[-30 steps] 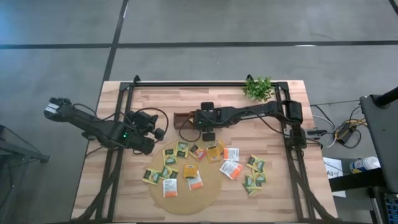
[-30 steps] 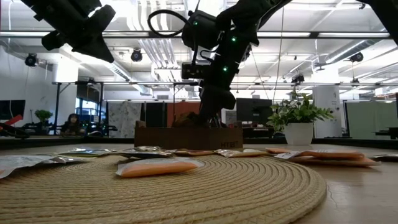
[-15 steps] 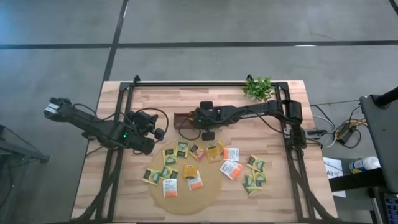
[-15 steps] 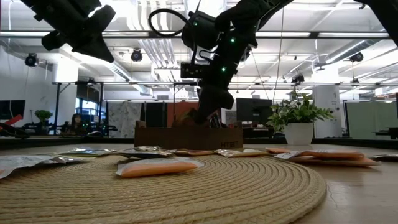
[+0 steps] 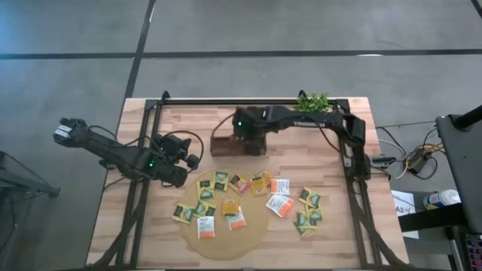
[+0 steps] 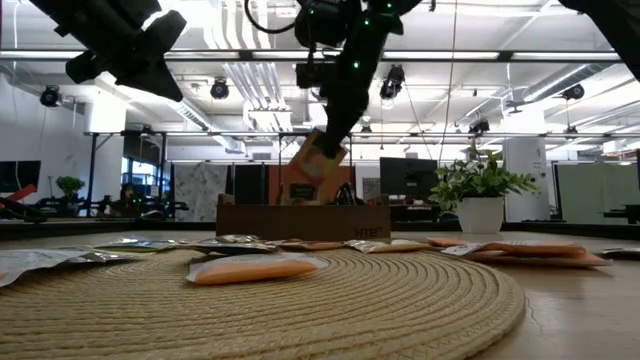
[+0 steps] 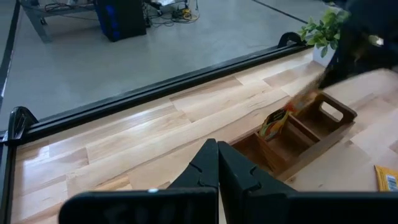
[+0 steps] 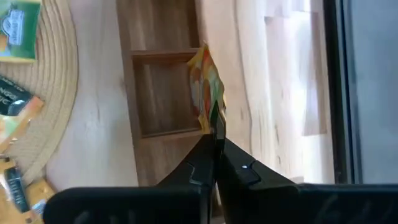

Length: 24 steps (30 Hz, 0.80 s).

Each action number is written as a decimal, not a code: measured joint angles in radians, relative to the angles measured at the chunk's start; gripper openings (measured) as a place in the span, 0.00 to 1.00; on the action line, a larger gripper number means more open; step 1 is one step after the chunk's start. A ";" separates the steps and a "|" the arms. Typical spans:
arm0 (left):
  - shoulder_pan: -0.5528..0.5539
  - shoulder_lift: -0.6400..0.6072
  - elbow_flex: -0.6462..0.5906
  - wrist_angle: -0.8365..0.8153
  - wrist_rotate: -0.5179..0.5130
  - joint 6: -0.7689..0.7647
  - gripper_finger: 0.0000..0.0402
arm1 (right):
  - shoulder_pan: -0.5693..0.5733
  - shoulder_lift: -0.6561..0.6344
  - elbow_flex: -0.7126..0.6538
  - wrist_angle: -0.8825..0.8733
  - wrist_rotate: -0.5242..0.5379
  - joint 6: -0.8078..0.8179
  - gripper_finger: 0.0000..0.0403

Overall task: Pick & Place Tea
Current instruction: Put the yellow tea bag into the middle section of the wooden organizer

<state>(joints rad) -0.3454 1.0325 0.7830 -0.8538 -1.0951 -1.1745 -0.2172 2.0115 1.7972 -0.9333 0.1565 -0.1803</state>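
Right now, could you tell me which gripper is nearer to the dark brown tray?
The right gripper: it hangs directly over the tray, pinching an orange sachet. The left gripper waits, shut, beside the tray.

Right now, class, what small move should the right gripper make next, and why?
Probably lower and release: the right gripper is shut on an orange-and-yellow tea sachet, hanging above a compartment of the dark brown wooden tray, not yet inside it.

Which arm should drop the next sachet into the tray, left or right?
Right. Its claw is shut on an orange sachet held above the tray. The left claw is shut, holds nothing and sits off to the tray's side.
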 joint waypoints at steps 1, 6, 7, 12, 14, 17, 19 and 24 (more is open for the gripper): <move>0.000 0.000 0.000 0.000 -0.001 0.000 0.00 | -0.007 0.004 0.024 -0.027 -0.023 0.007 0.02; 0.000 0.000 0.000 0.001 -0.003 0.000 0.00 | -0.017 0.100 0.197 -0.218 -0.113 0.031 0.02; 0.000 0.000 0.000 0.001 -0.003 0.000 0.00 | -0.016 0.135 0.243 -0.256 -0.117 0.027 0.02; 0.000 0.000 0.000 0.001 -0.003 0.000 0.00 | -0.008 0.303 0.493 -0.466 -0.129 0.030 0.02; 0.000 0.000 0.000 0.002 0.003 0.000 0.00 | -0.006 0.357 0.562 -0.524 -0.131 0.043 0.02; 0.000 0.000 0.000 0.002 0.022 0.000 0.00 | -0.002 0.344 0.506 -0.503 -0.138 0.062 0.02; -0.003 0.000 -0.001 0.002 0.024 0.000 0.00 | 0.003 0.336 0.495 -0.502 -0.139 0.088 0.02; -0.003 0.000 -0.003 0.001 0.027 0.000 0.00 | 0.008 0.334 0.508 -0.437 -0.131 0.112 0.02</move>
<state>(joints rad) -0.3481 1.0321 0.7803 -0.8528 -1.0677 -1.1748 -0.2096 2.3455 2.3052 -1.3707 0.0257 -0.0687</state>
